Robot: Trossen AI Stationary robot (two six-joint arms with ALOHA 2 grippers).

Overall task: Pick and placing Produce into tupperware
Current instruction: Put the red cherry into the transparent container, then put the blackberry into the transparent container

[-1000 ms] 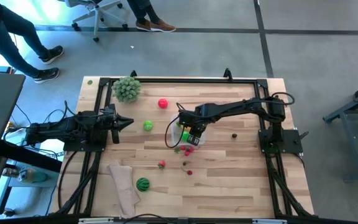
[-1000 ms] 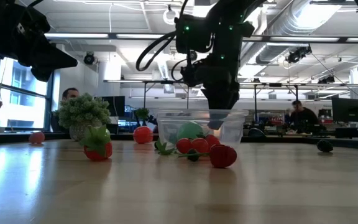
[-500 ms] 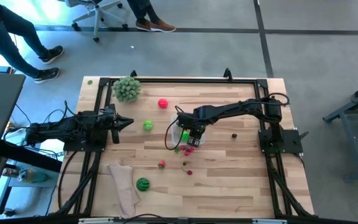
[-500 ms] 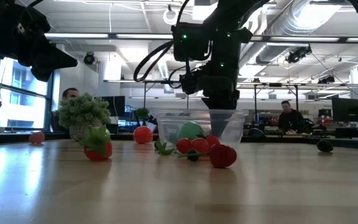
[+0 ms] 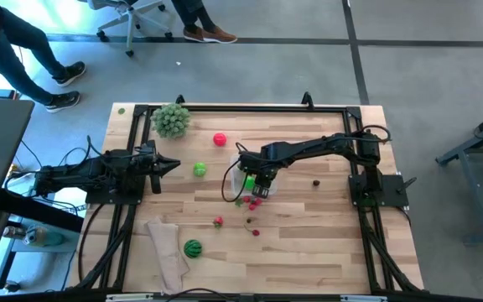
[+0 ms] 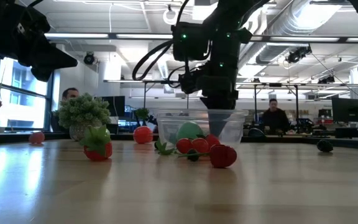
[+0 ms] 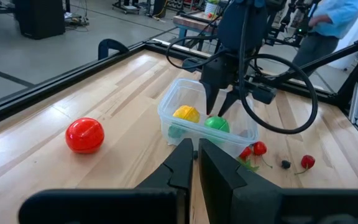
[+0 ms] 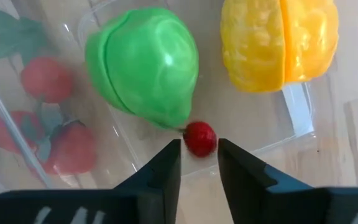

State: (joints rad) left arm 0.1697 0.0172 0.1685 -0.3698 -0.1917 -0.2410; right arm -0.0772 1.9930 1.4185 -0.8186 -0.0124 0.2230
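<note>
My right gripper (image 8: pixel 198 163), fingers narrowly parted, drops a small red fruit (image 8: pixel 199 137) into the tupperware (image 7: pixel 185 106) beside two pieces; many remain on the table (image 5: pixel 309 243).

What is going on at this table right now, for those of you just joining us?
The right gripper hangs inside the clear tupperware, fingers slightly apart just above a small red berry lying on its floor. A green fruit and a yellow fruit already sit in there. The left gripper waits shut at the table's left side. More produce lies on the wood, including a red ball and a watermelon ball.
</note>
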